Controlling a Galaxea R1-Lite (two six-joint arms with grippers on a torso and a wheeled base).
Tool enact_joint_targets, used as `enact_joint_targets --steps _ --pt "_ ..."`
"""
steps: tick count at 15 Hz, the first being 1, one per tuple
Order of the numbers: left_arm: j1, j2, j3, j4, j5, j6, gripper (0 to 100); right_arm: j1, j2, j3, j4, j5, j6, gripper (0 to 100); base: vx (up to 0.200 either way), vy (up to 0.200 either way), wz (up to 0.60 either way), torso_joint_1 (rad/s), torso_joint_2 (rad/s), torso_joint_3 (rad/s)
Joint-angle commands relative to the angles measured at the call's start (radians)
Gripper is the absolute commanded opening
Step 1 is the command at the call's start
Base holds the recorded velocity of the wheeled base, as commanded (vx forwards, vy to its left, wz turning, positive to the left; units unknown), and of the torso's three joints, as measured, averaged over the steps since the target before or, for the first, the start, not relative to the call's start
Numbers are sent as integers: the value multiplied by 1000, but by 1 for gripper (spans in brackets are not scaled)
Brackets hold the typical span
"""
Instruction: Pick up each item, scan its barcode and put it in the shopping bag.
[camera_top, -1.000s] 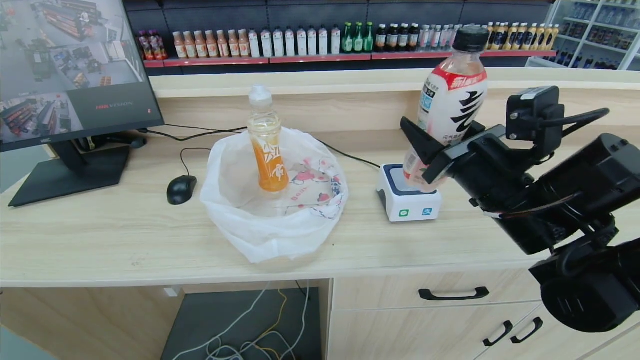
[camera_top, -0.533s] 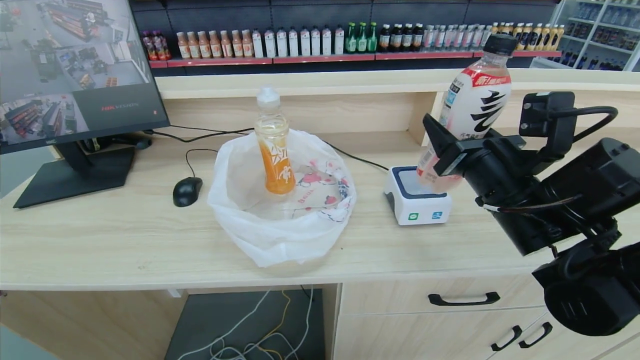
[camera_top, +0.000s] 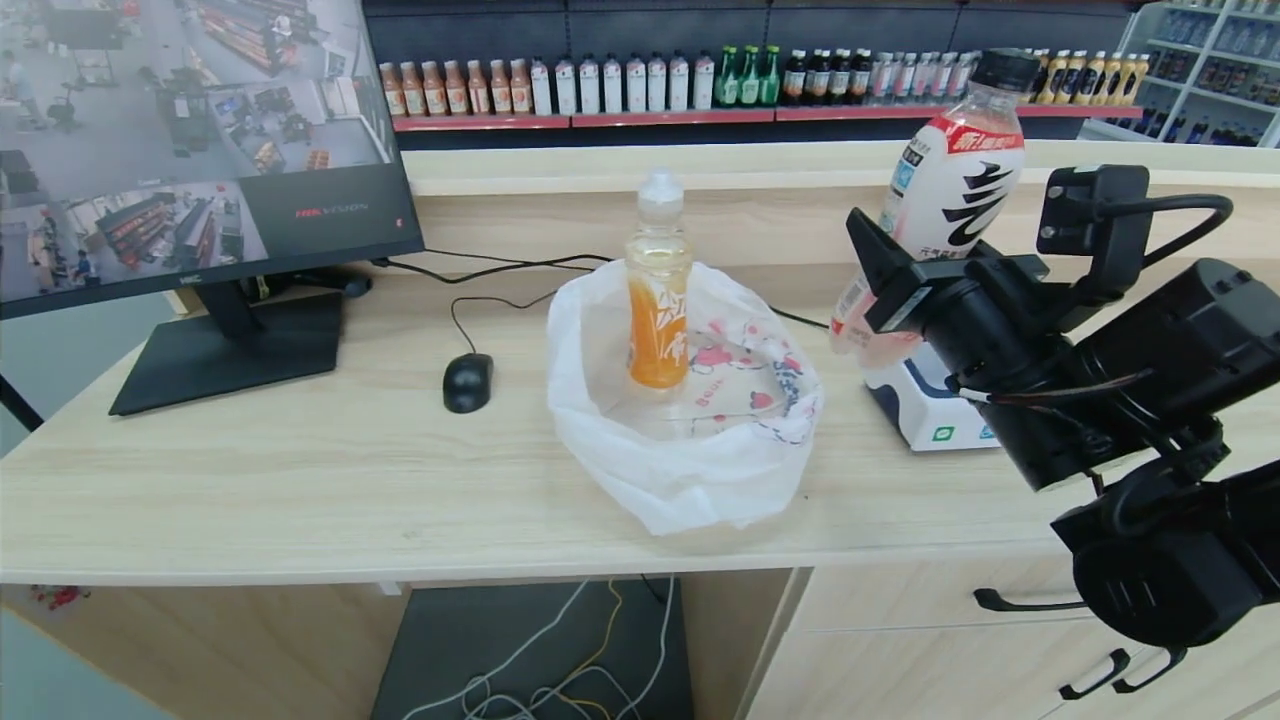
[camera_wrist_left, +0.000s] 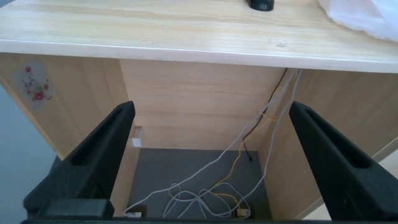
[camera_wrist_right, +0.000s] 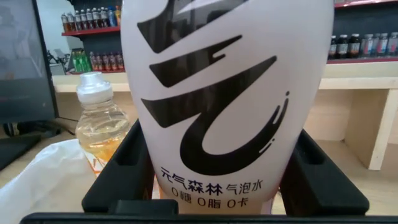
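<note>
One bottle (camera_top: 948, 195) in R gripper (camera_top: 915, 285), cap up, tilted.

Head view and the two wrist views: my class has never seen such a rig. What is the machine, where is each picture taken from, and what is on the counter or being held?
It is a two-armed robot at a shop counter. The head view looks down from a camera on its head. Each wrist view looks along one arm, past that arm's hand.

The right hand is shut on a white-labelled bottle, held tilted near the scanner. The left hand is open and low, facing the cables under the counter.

On the counter are the shopping bag, with an orange drink bottle upright in it, a mouse and a monitor.
</note>
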Motion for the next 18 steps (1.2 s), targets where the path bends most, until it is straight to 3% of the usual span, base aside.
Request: enact_joint_targets --steps 1,8,13,18 --pt "0 0 0 1 0 0 100 -1 4 -3 -1 0 -1 0 0 200 0 -2 -2 -2" --pt "0 0 0 1 0 5 100 3 18 -6 -1 3 2 0 0 0 0 0 0 0" --pt "0 0 0 1 0 5 100 2 96 -138 42 10 2 0 0 0 0 0 0 0" --pt "0 0 0 1 0 3 100 2 154 -141 66 12 2 0 0 0 0 0 0 0"
